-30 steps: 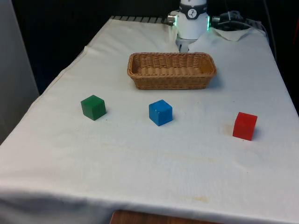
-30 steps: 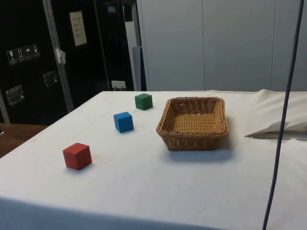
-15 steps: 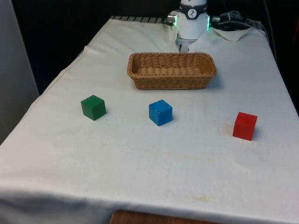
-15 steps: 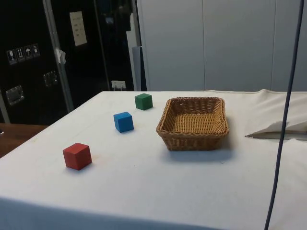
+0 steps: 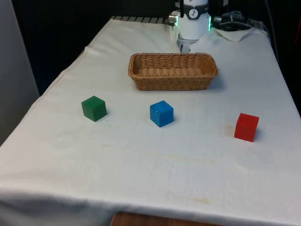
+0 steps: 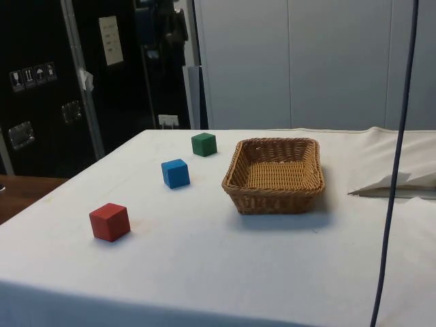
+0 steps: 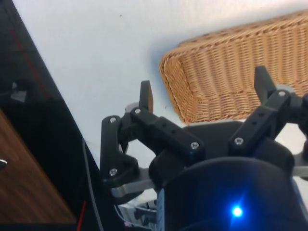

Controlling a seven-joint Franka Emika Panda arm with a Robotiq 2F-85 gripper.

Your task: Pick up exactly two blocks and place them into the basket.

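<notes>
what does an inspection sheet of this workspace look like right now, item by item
surface: table under white cloth, faint stains near the front edge
job's things: green block, blue block and red block all on the cloth; wicker basket holds no blocks
clutter: nothing seen
grippers: gripper open, holding nothing, above the basket's edge
cables: dark cable hanging in the side view
surroundings: dark cabinets, pale wall panels
</notes>
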